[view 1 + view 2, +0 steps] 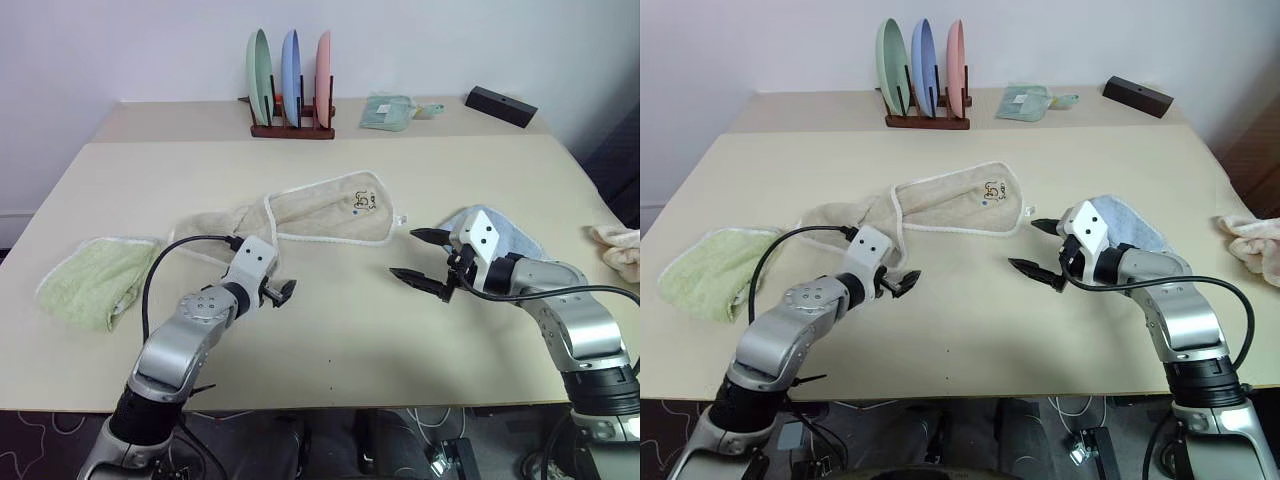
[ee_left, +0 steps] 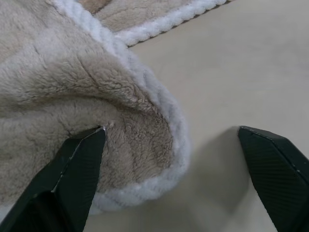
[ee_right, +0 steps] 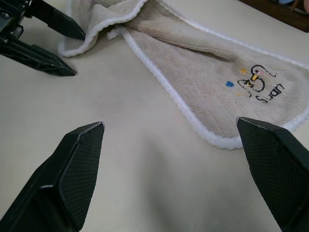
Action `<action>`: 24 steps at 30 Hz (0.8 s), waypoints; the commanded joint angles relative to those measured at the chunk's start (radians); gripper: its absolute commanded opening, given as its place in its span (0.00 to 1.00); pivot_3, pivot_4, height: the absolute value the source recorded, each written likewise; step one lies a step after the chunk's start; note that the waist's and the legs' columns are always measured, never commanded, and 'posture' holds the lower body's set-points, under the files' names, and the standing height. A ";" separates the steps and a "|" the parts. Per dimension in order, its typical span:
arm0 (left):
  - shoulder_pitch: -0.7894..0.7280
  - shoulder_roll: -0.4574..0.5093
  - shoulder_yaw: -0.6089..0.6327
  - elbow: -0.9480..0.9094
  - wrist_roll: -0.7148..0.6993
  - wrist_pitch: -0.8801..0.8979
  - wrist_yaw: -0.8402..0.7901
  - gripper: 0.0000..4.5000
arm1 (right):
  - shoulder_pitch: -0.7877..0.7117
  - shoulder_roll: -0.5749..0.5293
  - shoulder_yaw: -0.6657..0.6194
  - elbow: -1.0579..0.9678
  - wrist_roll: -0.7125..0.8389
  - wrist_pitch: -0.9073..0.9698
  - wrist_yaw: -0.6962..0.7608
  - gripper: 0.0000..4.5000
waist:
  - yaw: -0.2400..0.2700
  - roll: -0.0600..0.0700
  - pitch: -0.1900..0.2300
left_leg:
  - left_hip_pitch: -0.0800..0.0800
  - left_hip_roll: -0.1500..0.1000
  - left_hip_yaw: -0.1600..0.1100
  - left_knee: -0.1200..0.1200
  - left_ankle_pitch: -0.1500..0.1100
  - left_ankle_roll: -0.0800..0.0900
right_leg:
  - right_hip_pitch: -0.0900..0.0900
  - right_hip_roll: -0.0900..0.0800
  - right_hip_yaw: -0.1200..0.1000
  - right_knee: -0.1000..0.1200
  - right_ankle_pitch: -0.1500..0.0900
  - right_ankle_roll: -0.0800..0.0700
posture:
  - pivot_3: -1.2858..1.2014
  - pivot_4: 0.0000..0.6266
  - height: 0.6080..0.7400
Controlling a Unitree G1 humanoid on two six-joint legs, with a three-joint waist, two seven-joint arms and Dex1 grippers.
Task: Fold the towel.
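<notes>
Head camera view: the towel (image 1: 320,210) lies crumpled across the middle of the table (image 1: 330,330), with its logo corner toward the right. The left arm bends inward and its left gripper (image 1: 283,292) points to the towel's near edge. The right gripper (image 1: 420,257) hovers apart, released, beside a light blue towel (image 1: 515,235).

Left wrist view: the fingers (image 2: 72,169) are spread, one touching a folded white-edged corner, nothing grasped.

Right wrist view: its fingers (image 3: 72,169) are wide apart above bare table, facing the logo end
</notes>
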 commanded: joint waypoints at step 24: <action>0.039 0.184 0.083 -0.143 -0.099 -0.295 -0.315 0.00 | 0.022 0.010 0.003 -0.088 0.014 0.015 -0.046 1.00 | -0.009 0.001 -0.001 | -0.001 0.000 0.000 0.000 0.000 0.000 | -0.001 0.000 0.000 0.000 0.000 0.000 | 0.52 0.24 0.98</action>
